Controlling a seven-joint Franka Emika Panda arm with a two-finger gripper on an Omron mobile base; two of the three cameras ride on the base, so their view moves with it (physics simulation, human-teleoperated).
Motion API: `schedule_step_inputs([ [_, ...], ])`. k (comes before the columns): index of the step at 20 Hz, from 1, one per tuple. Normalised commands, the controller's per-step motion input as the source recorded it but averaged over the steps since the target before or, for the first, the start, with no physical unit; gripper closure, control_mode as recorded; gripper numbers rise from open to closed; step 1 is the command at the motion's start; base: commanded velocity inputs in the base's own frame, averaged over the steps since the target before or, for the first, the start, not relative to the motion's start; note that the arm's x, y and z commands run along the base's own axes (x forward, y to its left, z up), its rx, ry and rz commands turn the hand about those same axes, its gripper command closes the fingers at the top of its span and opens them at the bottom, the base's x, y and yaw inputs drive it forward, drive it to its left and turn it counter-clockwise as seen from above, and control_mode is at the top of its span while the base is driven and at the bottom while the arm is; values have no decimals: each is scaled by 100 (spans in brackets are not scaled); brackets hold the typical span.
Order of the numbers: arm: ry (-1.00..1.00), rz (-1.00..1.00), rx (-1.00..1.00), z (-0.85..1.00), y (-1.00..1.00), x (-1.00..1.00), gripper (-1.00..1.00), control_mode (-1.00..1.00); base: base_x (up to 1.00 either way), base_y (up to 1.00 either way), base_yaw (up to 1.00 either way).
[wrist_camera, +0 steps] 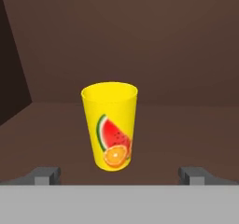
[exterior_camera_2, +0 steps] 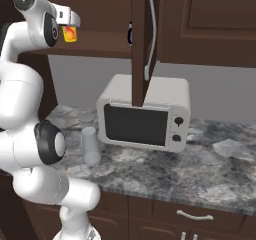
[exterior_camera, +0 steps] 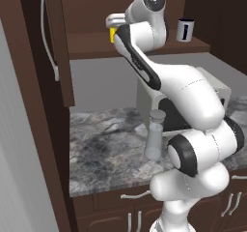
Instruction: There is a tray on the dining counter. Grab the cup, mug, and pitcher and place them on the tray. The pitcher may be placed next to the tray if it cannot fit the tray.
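Jaws spread wide, holding nothing, either side of small yellow plastic cup with fruit print [wrist_camera: 110, 125], upright at twelve o'clock on brown wooden cabinet shelf [wrist_camera: 186, 129]. Risk: closing too shallow, clipping rim, tipping cup backward into dark recess.

Cup [wrist_camera: 109, 125] stood upright on the brown cabinet shelf [wrist_camera: 186, 134], dead ahead at 12 o'clock from the gripper [wrist_camera: 119, 176]. Jaws stood wide, fingertips [wrist_camera: 44, 175] well apart on either side of the cup's line; open shelf at 3 and 9 o'clock of the cup. Cabinet back wall [wrist_camera: 140, 41] closed the space behind it.

Open cabinet door [exterior_camera_2: 141, 44] hung at 3 o'clock of the hand, above the microwave [exterior_camera_2: 145, 116].

Pitcher [exterior_camera: 155, 134] stood free on the marbled counter [exterior_camera: 106, 149], just beside the microwave.
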Motion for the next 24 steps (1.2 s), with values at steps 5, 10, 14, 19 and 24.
schedule_step_inputs([
  [5, 0, 0, 0, 0, 18, 32, -100, -100, 0, 0, 0],
  [10, 0, 0, 0, 0, 11, 35, -100, -100, 0, 0, 0],
  [14, 0, 1, 0, 0, 0, 25, -100, -100, 0, 0, 0],
  [19, 0, 2, 0, 0, 0, 19, -100, -100, 0, 0, 0],
  [24, 0, 2, 0, 0, 0, 18, -100, -100, 0, 0, 0],
])
